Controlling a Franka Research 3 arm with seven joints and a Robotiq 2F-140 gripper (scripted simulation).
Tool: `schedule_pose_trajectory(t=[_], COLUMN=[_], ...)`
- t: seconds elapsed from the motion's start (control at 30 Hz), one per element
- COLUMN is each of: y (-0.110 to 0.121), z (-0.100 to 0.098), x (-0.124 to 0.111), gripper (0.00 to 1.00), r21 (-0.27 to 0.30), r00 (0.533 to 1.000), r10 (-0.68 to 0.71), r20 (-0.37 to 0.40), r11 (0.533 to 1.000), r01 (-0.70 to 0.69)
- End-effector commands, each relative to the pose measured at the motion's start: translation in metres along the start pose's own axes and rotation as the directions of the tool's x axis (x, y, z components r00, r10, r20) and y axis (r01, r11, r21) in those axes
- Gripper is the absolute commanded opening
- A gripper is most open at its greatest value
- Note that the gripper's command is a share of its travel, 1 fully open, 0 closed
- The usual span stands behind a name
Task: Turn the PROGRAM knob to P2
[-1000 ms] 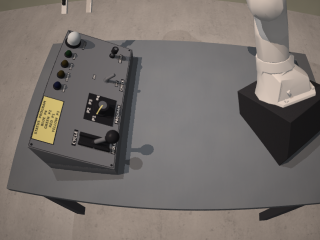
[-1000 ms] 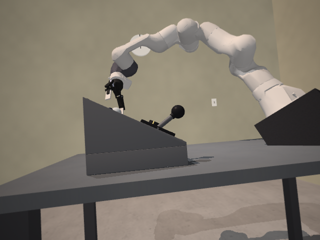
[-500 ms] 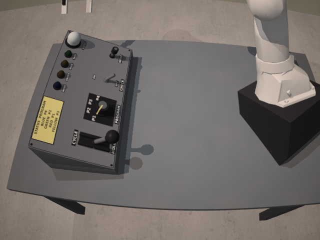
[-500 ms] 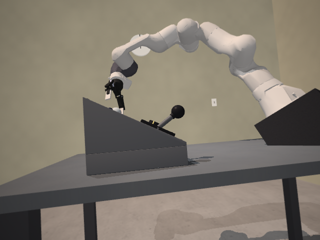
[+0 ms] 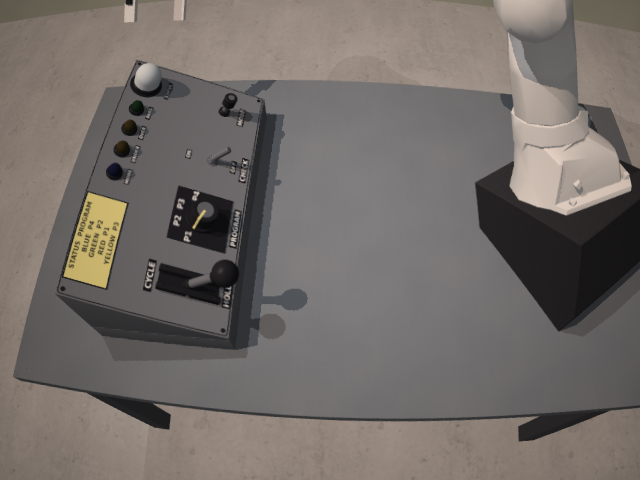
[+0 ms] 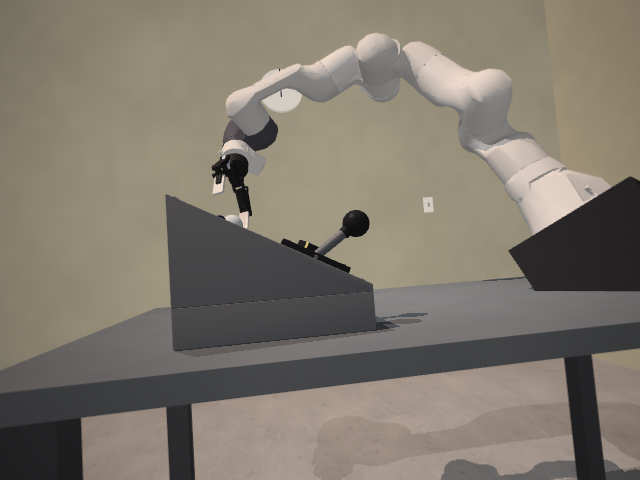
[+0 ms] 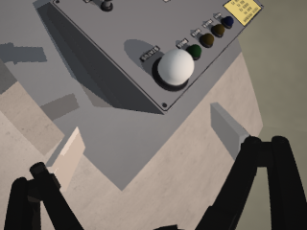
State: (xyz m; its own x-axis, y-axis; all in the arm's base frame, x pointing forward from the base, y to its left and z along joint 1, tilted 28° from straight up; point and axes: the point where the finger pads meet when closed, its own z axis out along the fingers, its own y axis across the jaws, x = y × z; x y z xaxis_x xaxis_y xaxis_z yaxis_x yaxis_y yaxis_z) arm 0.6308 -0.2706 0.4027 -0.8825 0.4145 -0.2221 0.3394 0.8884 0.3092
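Note:
The grey sloped console (image 5: 160, 206) stands on the left of the table. Its PROGRAM knob (image 5: 205, 215) sits on a black plate marked P1 to P4, and its yellow pointer aims at P1. In the side view the knob (image 6: 307, 243) shows only as a low black shape with a yellow mark. My gripper (image 6: 230, 201) hangs beyond the table's edge, past the end of the console with the white dome button (image 6: 232, 219). The gripper (image 7: 148, 144) is open and empty. Its fingertips show at the top edge of the overhead view.
On the console are a white dome button (image 5: 147, 77), a column of coloured buttons (image 5: 125, 139), a small black knob (image 5: 228, 103), a grey toggle (image 5: 219, 156), a black ball lever (image 5: 223, 272) and a yellow placard (image 5: 95, 240). The robot's black base (image 5: 563, 227) stands at the right.

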Motion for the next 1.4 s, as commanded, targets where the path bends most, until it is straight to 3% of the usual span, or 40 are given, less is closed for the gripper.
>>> schedule_pose_trajectory(t=[0.0,0.17,0.6,0.67,0.87,1.13,1.37], y=[0.005,0.011,0.046,0.046,0.057,0.062,0.063], z=[-0.012,-0.025,-0.098,-0.098,-0.123,-0.134,-0.125], x=[0.009,0.019,0.076,0.076,0.095,0.103,0.106], gripper=[1.00,1.00,1.00,1.00,1.00,1.00,1.00], r21=[0.002,0.002,0.002,0.002,0.002,0.002,0.022], r00=[1.000,1.000,1.000,1.000,1.000,1.000,1.000], r10=[0.002,0.002,0.002,0.002,0.002,0.002,-0.027], r20=[-0.002,-0.002,-0.002,-0.002,-0.002,-0.002,-0.016], r11=[1.000,1.000,1.000,1.000,1.000,1.000,0.999], r01=[-0.002,-0.002,-0.002,-0.002,-0.002,-0.002,0.028])
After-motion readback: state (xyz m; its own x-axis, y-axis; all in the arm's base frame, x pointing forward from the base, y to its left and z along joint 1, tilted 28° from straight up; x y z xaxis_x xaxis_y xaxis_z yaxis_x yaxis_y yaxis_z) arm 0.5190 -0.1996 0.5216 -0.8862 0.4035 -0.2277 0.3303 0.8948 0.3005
